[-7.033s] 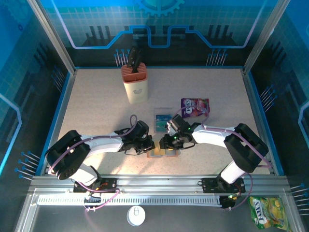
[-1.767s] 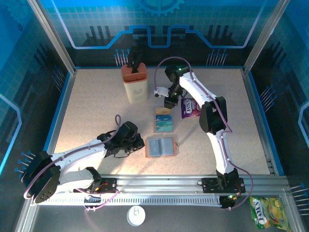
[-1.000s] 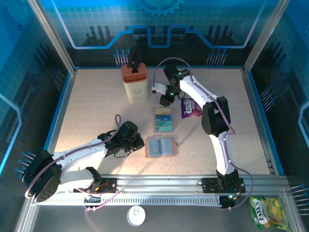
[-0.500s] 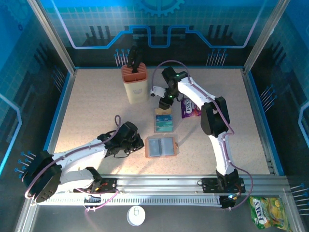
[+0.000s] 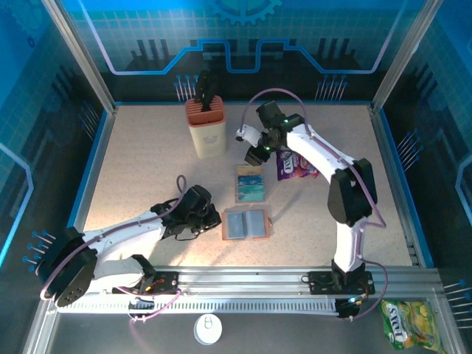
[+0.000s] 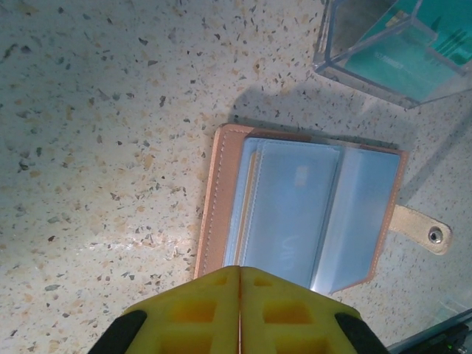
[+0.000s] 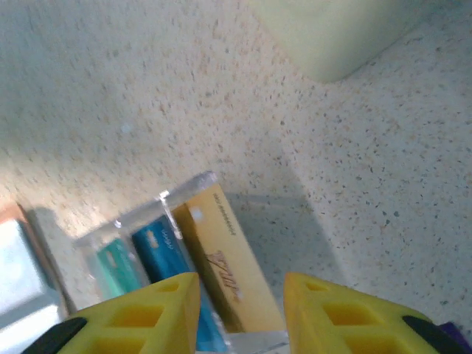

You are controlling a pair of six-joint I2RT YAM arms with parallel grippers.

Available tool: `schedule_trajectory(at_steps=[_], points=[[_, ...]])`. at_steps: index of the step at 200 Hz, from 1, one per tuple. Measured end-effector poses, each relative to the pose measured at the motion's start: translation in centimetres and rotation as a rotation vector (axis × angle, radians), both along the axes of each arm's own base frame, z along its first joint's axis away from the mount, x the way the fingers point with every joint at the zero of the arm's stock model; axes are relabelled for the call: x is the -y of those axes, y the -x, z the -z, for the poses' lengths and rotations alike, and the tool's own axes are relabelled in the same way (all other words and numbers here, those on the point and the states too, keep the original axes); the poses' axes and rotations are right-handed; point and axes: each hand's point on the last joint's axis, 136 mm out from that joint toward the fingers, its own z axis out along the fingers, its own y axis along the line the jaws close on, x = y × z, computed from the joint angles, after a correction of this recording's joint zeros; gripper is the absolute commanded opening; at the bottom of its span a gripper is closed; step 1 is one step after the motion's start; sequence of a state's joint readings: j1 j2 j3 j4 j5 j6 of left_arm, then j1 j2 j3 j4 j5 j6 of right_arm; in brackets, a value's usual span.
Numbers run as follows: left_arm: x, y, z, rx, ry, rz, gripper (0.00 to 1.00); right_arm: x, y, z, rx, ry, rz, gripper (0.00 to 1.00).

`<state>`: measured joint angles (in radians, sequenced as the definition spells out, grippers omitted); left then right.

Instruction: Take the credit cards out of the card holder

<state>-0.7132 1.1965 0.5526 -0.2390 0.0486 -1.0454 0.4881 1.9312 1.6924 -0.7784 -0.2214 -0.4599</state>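
The left gripper (image 6: pixel 240 279) is clenched on nothing. The open card holder (image 6: pixel 302 214) lies just ahead of its tips, leather edge nearest, beside bare tabletop (image 6: pixel 103 147). The right gripper (image 7: pixel 242 287) hangs released and empty over the clear box (image 7: pixel 184 188), the credit cards (image 7: pixel 166 251) standing inside it below the fingers.

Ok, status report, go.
Left gripper shut, empty, by holder. Right gripper open, above box. Cards in box; holder lies open, pockets look empty. Nothing in the way.
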Motion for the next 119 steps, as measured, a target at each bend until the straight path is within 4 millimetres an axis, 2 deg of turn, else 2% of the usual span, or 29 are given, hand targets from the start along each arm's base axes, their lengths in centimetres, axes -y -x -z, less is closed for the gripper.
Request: schedule_trajectory(at_steps=[25, 49, 89, 119], points=[[0.3, -0.3, -0.2, 0.004, 0.002, 0.002, 0.07, -0.7, 2.9, -1.1, -0.017, -0.091, 0.087, 0.36], [0.6, -0.5, -0.5, 0.01, 0.013, 0.008, 0.07, -1.4, 5.5, -0.8, -0.073, -0.167, 0.181, 0.33], [1.1, -0.6, -0.7, 0.019, 0.038, 0.022, 0.05, -0.7, 8.0, 1.7, -0.247, -0.259, 0.43, 0.32], [1.7, -0.5, 0.1, 0.005, 0.056, 0.038, 0.03, -1.1, 10.7, 3.9, -0.384, -0.29, 0.542, 0.32]])
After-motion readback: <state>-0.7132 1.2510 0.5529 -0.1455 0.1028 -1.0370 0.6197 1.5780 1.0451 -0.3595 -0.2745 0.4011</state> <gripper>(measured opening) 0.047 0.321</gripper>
